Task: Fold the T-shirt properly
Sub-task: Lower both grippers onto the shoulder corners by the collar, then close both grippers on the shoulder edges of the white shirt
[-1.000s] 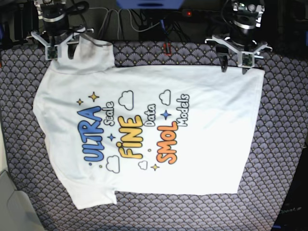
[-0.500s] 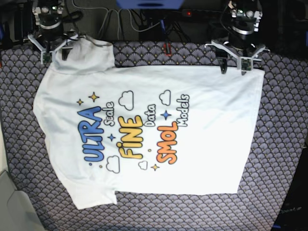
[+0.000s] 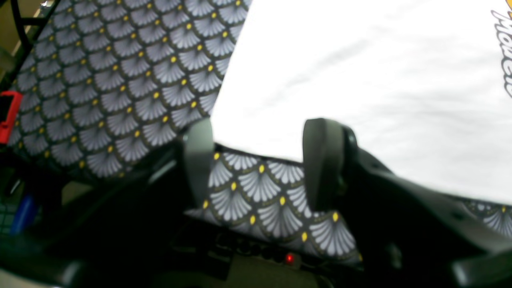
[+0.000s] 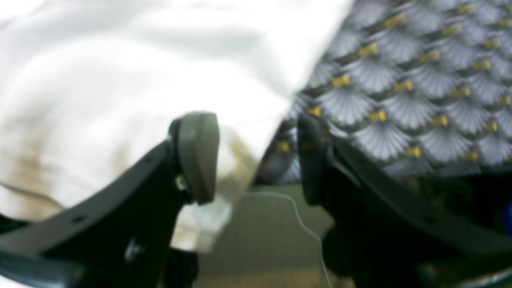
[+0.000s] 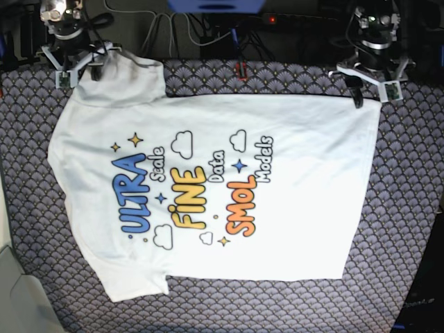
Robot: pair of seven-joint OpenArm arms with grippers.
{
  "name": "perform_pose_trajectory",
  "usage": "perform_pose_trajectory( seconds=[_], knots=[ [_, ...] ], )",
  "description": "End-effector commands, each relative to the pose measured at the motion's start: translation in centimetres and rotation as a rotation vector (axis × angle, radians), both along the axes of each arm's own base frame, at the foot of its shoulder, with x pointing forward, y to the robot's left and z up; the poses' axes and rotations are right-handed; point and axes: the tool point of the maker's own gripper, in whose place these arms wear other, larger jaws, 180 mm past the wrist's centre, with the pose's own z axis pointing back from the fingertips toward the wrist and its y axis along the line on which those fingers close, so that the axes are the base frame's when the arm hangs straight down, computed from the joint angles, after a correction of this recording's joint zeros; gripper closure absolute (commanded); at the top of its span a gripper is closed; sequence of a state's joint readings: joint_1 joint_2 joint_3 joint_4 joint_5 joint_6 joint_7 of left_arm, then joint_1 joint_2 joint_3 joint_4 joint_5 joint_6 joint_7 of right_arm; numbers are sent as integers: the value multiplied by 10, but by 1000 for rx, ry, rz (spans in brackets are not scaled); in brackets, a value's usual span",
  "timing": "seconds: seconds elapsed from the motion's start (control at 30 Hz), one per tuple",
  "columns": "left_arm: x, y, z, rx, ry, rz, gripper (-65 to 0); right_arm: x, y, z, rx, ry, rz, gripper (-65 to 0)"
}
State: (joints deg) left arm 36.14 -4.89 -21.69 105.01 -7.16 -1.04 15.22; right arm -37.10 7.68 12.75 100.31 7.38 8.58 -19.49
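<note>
On fan-patterned cloth (image 5: 409, 208) | T-shirt (image 5: 208, 187) flat | left pincer (image 5: 373, 89), right pincer (image 5: 78, 66) agape, empty | cables (image 5: 208, 35) behind

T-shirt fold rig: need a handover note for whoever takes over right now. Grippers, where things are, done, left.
Left gripper: open, nothing held, fingers at the T-shirt's hem corner at the far edge.
Right gripper: open, nothing held, at the far sleeve.
T-shirt: spread flat, print side up, on the scale-patterned cloth, collar end toward the right arm, hem toward the left arm.
Done: shirt laid out; no fold visible.
Left: grasp the far edge and make every fold.
</note>
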Motion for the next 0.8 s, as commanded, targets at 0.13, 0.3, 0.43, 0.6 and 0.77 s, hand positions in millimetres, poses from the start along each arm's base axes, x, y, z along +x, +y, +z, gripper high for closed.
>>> perform_pose_trajectory(
  seconds=[0.13,0.3,0.43,0.6,0.77],
  knots=[
    [8,3,11,20,-45,0,-352,-2,16,-5,26,16,42,-329],
    [9,3,12,20,-46,0,-351,-1,16,-4,26,13,42,-298],
    [6,6,3,17,-25,11,-349,0,14,-4,22,10,39,-160],
    [4,34,-11,21,-5,97,-349,-3,11,-14,26,36,27,0],
    [5,48,-21,24,12,132,-351,-8,8,-26,29,66,15,0]
  ],
)
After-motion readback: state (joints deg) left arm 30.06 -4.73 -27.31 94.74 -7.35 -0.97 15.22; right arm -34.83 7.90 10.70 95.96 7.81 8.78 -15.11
